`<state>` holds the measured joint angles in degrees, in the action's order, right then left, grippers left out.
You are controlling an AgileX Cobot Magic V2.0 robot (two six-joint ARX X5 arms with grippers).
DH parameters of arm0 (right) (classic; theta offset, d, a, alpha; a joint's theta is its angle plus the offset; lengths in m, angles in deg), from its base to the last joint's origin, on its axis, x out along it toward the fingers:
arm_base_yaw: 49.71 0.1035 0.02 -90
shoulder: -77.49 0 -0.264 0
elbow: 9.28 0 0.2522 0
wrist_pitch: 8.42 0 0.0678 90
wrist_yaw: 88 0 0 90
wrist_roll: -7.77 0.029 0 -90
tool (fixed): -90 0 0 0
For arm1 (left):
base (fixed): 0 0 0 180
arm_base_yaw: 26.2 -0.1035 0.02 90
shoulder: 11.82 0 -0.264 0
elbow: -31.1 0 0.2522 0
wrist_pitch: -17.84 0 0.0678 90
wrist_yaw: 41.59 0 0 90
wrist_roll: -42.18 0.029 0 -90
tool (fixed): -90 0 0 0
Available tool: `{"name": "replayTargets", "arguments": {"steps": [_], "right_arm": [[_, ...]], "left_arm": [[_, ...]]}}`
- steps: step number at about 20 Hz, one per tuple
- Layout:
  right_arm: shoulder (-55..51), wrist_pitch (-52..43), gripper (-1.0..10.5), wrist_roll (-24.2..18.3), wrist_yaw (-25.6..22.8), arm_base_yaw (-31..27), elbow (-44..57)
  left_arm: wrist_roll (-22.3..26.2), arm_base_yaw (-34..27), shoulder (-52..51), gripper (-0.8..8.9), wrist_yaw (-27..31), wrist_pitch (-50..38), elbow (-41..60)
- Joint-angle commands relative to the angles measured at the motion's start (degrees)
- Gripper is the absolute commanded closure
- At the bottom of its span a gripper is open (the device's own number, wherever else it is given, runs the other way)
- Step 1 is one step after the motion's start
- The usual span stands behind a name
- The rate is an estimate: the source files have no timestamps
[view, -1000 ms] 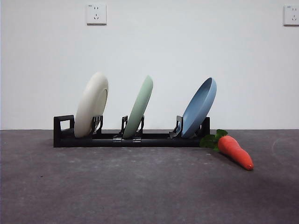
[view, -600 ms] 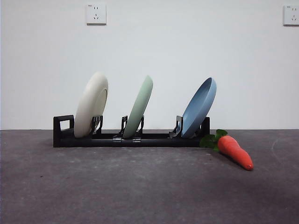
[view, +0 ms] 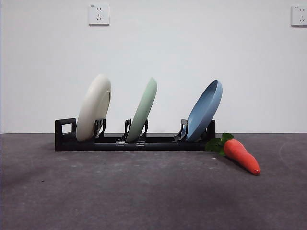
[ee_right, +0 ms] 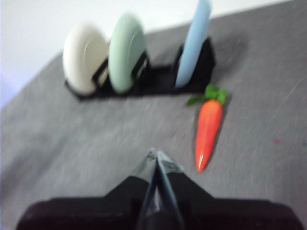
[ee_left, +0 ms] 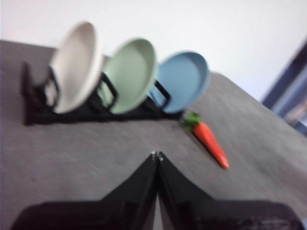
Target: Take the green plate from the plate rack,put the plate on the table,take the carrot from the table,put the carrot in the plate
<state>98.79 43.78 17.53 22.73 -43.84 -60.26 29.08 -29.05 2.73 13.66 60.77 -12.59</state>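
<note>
The green plate stands on edge in the middle slot of the black plate rack, between a cream plate and a blue plate. The carrot lies on the table just right of the rack, leaves toward the rack. Neither gripper appears in the front view. My left gripper is shut and hovers well short of the green plate and the rack. My right gripper is shut, well above and short of the carrot, with the green plate farther off.
Behind the table a white wall carries one socket at the upper left and another socket at the upper right. Bare grey table surface stretches in front of the rack.
</note>
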Motion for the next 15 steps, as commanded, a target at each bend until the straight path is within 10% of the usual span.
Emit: {"name": "replayTargets", "arguments": {"steps": [1, 12, 15], "right_arm": [[4.76, 7.06, 9.6, -8.61, 2.36, -0.13, -5.25], [17.05, 23.74, 9.3, -18.21, 5.53, -0.11, -14.84], [17.33, 23.69, 5.1, -18.21, 5.53, -0.11, -14.84]], "left_arm": [[4.79, -0.13, 3.56, 8.21, -4.46, 2.86, -3.21], [18.05, -0.13, 14.73, 7.77, -10.29, 18.95, -12.81], [17.64, -0.13, 15.02, 2.74, -10.19, 18.91, -12.81]]}}
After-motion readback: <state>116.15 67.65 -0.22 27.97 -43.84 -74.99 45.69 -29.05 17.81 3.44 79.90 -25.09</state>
